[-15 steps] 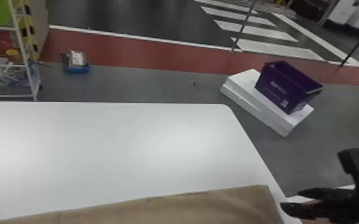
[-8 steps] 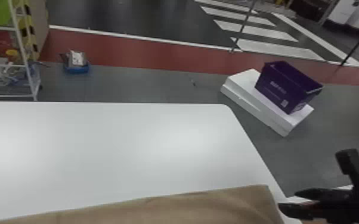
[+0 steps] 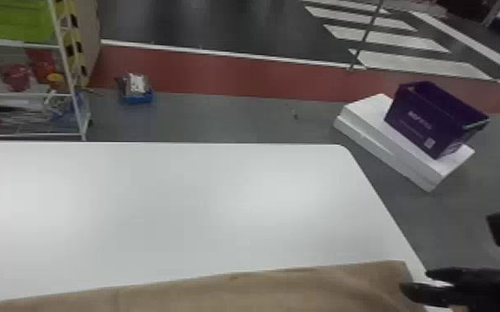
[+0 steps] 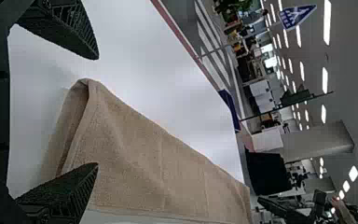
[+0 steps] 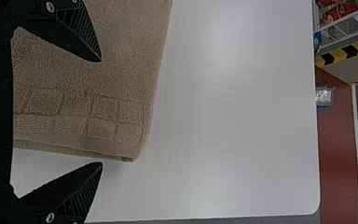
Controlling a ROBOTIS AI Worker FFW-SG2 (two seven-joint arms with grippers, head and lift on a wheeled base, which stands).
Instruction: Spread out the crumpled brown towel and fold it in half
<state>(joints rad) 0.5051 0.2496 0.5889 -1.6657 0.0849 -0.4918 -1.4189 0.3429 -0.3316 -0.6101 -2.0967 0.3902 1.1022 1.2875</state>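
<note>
My right gripper (image 3: 417, 282) is at the lower right of the head view, beside the right end of the brown towel (image 3: 261, 290), which lies flat along the table's near side. In the right wrist view the right gripper (image 5: 101, 112) stands open over the towel's patterned end (image 5: 88, 112), its fingers apart. In the left wrist view my left gripper (image 4: 98, 112) is open too, close to the towel's folded end (image 4: 121, 144), where layers lie one over the other. Neither gripper holds cloth.
The white table (image 3: 178, 207) stretches beyond the towel to its far edge. On the floor past its right side, a purple bin (image 3: 436, 118) rests on white boxes (image 3: 369, 128). A wire shelf (image 3: 20, 91) stands behind the table at the left.
The scene now sits further right in the head view; the right gripper has shifted very slightly to the left, and the towel lies as before.
</note>
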